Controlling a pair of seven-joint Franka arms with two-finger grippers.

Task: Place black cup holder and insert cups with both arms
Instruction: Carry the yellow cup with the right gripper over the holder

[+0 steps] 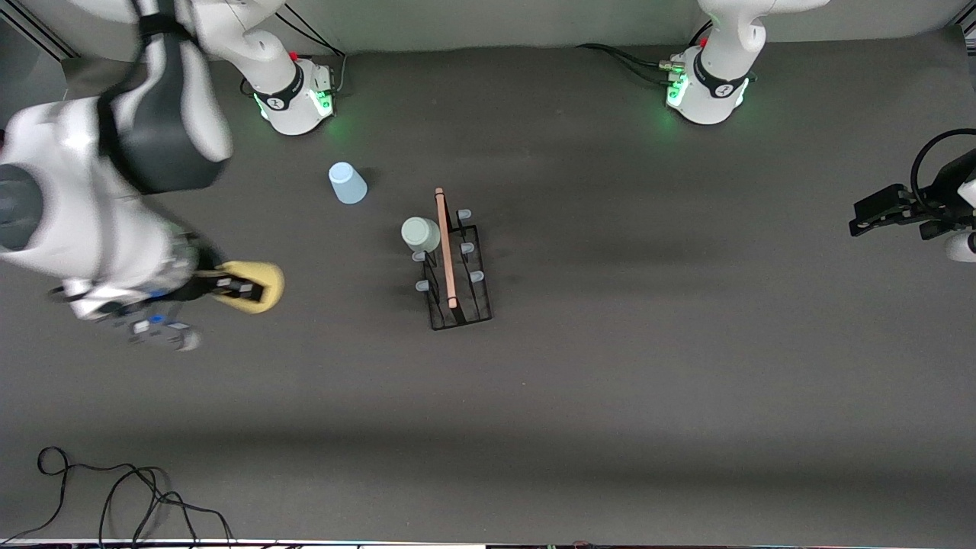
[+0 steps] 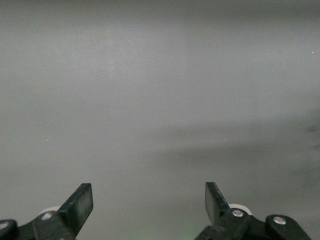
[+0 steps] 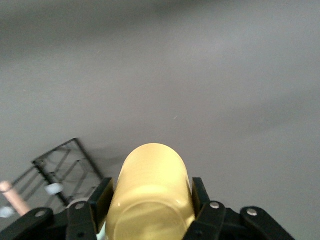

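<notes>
Right wrist view shows the yellow cup [image 3: 150, 190] pinched between the right jaws; left jaws hang spread.

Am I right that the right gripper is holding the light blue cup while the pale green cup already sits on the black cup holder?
Not quite: the right gripper is shut on the yellow cup, as the right wrist view shows. The light blue cup stands on the table, nearer the right arm's base. The pale green cup does sit on the black cup holder.

Dark grey matte worktop [image 1: 686, 381], evenly lit (soft shadow bands across it). Pale wall [image 1: 496, 23] along its top edge. Black cable [image 1: 114, 496] coiled near the front camera.
</notes>
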